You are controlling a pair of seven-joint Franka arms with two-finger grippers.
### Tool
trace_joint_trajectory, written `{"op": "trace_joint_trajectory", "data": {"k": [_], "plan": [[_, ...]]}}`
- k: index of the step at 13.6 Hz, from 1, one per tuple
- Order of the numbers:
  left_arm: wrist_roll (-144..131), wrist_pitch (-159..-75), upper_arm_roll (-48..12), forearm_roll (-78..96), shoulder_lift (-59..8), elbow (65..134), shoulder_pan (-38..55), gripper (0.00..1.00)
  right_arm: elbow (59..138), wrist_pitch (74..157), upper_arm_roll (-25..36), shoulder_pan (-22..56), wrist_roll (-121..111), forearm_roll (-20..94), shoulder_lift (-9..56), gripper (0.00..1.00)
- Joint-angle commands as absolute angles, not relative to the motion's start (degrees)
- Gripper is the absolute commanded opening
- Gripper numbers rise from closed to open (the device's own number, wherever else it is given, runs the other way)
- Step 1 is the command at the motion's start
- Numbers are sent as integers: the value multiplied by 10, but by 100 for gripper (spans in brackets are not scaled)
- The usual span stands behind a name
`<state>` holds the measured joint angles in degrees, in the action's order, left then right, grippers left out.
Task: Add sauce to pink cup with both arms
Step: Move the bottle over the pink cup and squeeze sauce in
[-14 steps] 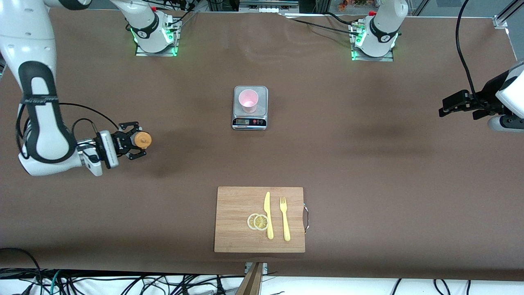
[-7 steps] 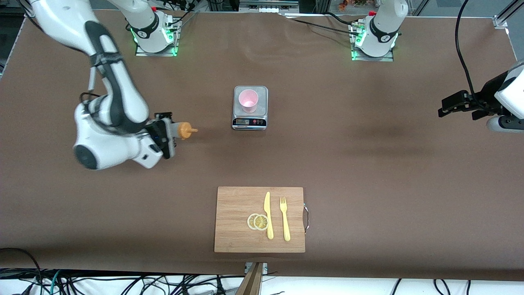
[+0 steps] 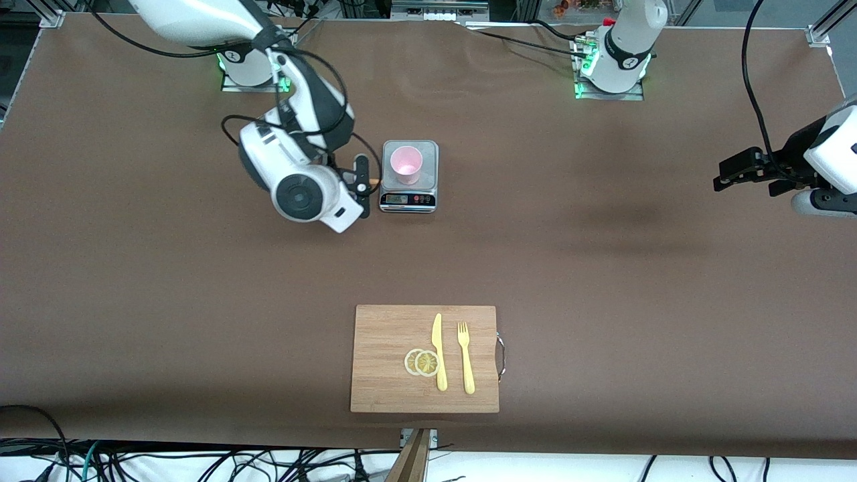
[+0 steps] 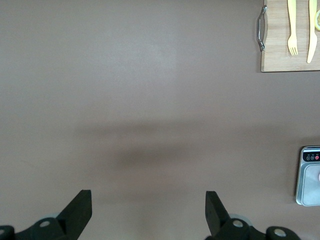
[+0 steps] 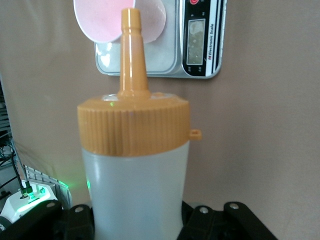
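The pink cup (image 3: 406, 165) stands upright on a small grey kitchen scale (image 3: 429, 152) in the middle of the table. My right gripper (image 3: 362, 185) hangs beside the scale, toward the right arm's end of the table, shut on the sauce bottle. From the front only an orange bit of the sauce (image 3: 373, 181) shows past the wrist. In the right wrist view the sauce (image 5: 134, 175) fills the middle, whitish body, orange cap, its nozzle (image 5: 132, 45) pointing at the pink cup (image 5: 100, 22). My left gripper (image 3: 740, 171) waits open over the left arm's end of the table, nothing between its fingers (image 4: 80, 210).
A wooden cutting board (image 3: 385, 335) lies nearer the front camera than the scale, bearing a yellow knife (image 3: 438, 351), a yellow fork (image 3: 466, 358) and two lemon slices (image 3: 422, 362). The left wrist view shows the scale (image 4: 310, 175) and the board's (image 4: 280, 55) handle end.
My right arm has swung the sauce bottle from the right arm's end of the table over to beside the scale, nozzle now aimed at the cup. The left arm has barely moved.
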<state>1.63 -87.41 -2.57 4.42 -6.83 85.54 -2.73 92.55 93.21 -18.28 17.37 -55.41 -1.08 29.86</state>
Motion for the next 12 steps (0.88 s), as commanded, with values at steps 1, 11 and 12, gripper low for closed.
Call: {"op": "trace_joint_trajectory", "data": {"k": [1, 11, 12], "plan": [[27, -862, -26, 33, -77, 837, -24, 100, 937, 925, -185, 207, -503, -51, 288, 20], [27, -862, -25, 33, -76, 837, -26, 100, 939, 872, -204, 282, -388, -135, 308, 20], [27, -862, -25, 33, -77, 837, -26, 100, 938, 866, -205, 282, -387, -143, 312, 20]]}}
